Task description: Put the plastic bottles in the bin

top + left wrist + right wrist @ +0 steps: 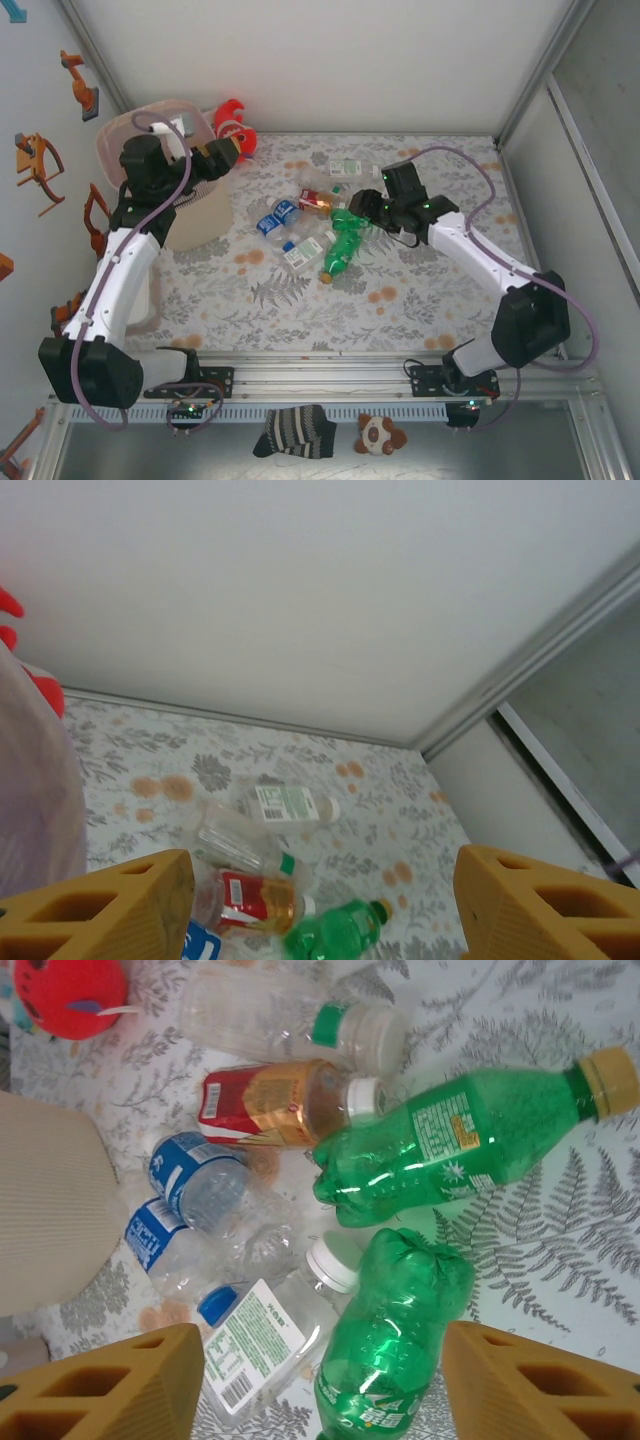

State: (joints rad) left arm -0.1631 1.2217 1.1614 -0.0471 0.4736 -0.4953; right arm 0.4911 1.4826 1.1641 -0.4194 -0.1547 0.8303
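Plastic bottles (318,225) lie heaped mid-table (420,290), with the bin (112,135) at ten o'clock from them. Left tool (228,150) hangs at the bin's three o'clock rim, spread wide and empty. Right tool (320,1390) straddles a green bottle (395,1340), open and not gripping, apparently lined up to grasp.

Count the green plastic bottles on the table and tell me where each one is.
2. The tan-capped green bottle lies beside the red-labelled bottle; the crushed green bottle lies just beside it, next to the white-labelled clear bottle. Others may be hidden.
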